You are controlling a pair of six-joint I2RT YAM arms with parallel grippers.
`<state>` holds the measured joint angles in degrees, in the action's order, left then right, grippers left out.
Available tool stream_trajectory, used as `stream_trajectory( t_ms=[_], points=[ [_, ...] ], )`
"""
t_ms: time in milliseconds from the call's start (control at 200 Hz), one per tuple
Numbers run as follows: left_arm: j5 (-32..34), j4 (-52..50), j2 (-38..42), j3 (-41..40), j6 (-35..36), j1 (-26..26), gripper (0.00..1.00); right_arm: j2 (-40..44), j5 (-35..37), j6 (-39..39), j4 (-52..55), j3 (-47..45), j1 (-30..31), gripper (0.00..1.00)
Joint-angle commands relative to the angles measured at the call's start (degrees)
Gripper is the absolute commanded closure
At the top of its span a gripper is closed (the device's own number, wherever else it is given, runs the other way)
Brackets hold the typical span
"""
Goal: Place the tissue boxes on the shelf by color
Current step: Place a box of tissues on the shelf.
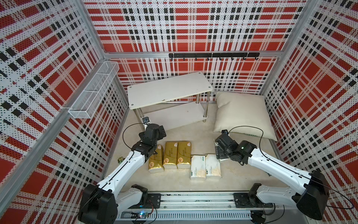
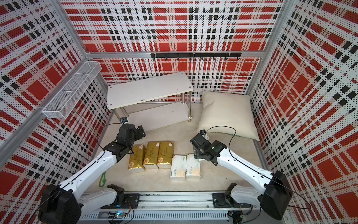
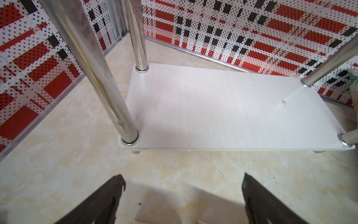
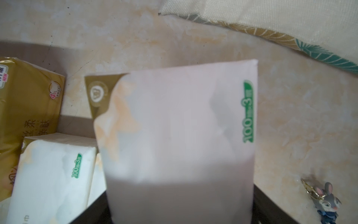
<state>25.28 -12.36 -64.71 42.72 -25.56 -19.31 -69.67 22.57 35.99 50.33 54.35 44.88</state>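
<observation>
Three gold tissue boxes (image 1: 170, 155) lie side by side on the floor, with two white tissue boxes (image 1: 205, 166) to their right. My right gripper (image 4: 180, 203) is shut on a third white tissue box (image 4: 180, 126); in both top views my wrist (image 1: 226, 149) hides most of it. The shelf (image 1: 168, 90) stands at the back, and both its boards are bare. My left gripper (image 3: 182, 180) is open over the floor just in front of the lower board (image 3: 222, 108), holding nothing. In a top view it sits beyond the leftmost gold box (image 2: 142, 131).
A cream pillow (image 1: 242, 114) lies right of the shelf, close behind my right wrist. A wire basket (image 1: 93, 93) hangs on the left wall and a black hook rail (image 1: 213, 55) on the back wall. A small rabbit keychain (image 4: 325, 201) lies on the floor.
</observation>
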Motion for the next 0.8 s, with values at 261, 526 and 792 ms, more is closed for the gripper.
stream_trajectory(
  t_ms=[261,526,792],
  points=[
    [-0.34,-2.10,-0.60,2.46,0.07,-0.46,0.01,-4.86,-3.46,-10.11,-10.70,3.10,-2.27,0.15],
    [0.12,-3.19,-0.51,3.17,0.34,-0.46,0.01,-8.73,-5.79,-13.74,-13.69,5.96,-4.91,0.16],
    [0.31,-4.38,-0.17,3.61,0.32,-0.54,0.01,-12.61,-11.65,-20.26,-17.71,8.95,-7.00,0.14]
  ],
)
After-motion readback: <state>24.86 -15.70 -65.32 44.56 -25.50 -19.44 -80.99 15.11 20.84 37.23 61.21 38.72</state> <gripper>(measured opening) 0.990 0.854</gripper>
